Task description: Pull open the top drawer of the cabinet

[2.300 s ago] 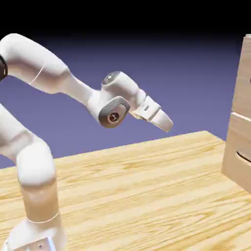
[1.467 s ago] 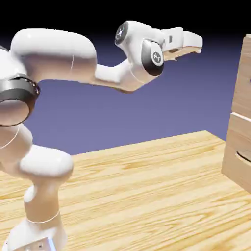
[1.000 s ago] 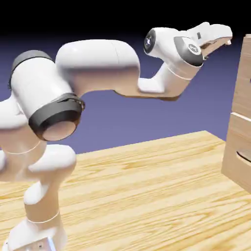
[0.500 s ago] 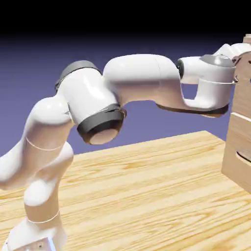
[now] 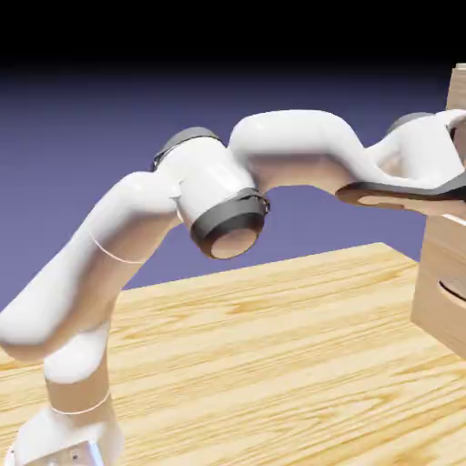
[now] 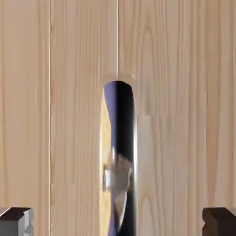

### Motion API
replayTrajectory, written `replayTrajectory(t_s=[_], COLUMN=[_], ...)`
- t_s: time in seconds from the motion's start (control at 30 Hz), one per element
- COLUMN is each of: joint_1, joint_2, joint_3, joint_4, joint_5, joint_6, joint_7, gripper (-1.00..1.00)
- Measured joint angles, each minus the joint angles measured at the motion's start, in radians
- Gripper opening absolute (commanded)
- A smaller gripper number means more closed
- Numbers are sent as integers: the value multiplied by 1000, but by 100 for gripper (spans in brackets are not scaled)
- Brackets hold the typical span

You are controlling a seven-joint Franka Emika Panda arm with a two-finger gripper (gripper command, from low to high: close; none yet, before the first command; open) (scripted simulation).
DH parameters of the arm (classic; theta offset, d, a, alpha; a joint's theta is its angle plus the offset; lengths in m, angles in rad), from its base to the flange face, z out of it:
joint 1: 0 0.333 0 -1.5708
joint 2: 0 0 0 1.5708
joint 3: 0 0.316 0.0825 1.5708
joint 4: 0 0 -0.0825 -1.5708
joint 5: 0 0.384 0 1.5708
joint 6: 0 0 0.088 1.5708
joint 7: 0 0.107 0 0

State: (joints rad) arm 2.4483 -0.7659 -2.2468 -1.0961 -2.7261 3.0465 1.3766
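The top drawer (image 6: 184,115) of the cabinet (image 5: 446,264), far right on the bench (image 5: 273,364), fills the hand view, its dark handle centred between the spread end effector (image 6: 118,221) fingers; advance straight, seat both fingertips, then close.

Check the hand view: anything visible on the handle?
The shiny handle shows only dark reflections, a blue-violet and yellow sheen, and a pale blurry shape. Wood panels cover everything else in the view.

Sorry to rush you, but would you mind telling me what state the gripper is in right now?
Gripper: open, holding nothing; its fingers stand wide apart, facing the handle on the cabinet front.
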Motion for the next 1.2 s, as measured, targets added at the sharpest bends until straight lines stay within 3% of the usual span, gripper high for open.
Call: replayTrajectory(t_s=[0.33, 0.37, 0.63, 0.93, 1.2], joint_1=[146, 154, 60, 205, 32], joint_2=[-185, -196, -128, -45, 67], joint_3=[-74, -78, 16, -240, -73], joint_4=[284, 300, 156, 227, -40], joint_5=[362, 383, 135, -50, -170], joint_6=[82, 87, 35, 103, -6], joint_7=[-435, -459, -235, 156, 244], gripper=[0, -100, -100, -100, -100])
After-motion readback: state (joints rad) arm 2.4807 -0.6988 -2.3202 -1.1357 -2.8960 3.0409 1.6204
